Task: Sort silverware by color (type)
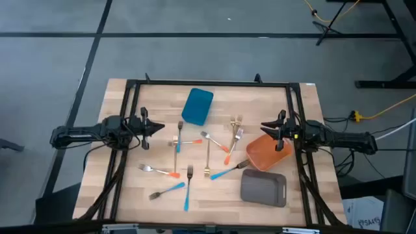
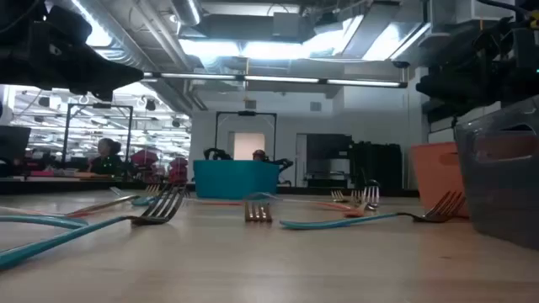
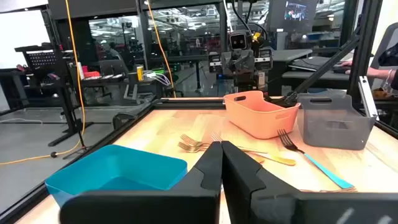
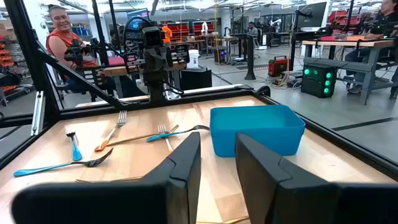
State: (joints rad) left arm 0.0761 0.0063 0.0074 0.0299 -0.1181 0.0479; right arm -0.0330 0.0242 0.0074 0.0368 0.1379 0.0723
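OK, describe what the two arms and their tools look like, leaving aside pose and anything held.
Both arms are dark, near-black, built of slim jointed segments. The left tool and right tool each end in two blocky, flat-faced black fingers. Black cables trail from both arms toward the table's near edge. Seen from the opposite wrist, each arm carries a small boxy camera unit. No markings are legible.

The table [image 1: 130, 195] is light wood with a fine grain, inside a black frame [image 1: 208, 82]. The blue container [image 1: 197, 106] is bright turquoise blue, the orange container [image 1: 266, 153] is a soft salmon orange, and the grey container [image 1: 263, 188] is plain dark grey. Some forks have orange handles [image 1: 171, 175], some have blue handles [image 1: 186, 194], and some forks are all gold. Some tines are silver metal and some are gold. Both arms are black. The floor [image 1: 52, 78] is grey with dark lines.
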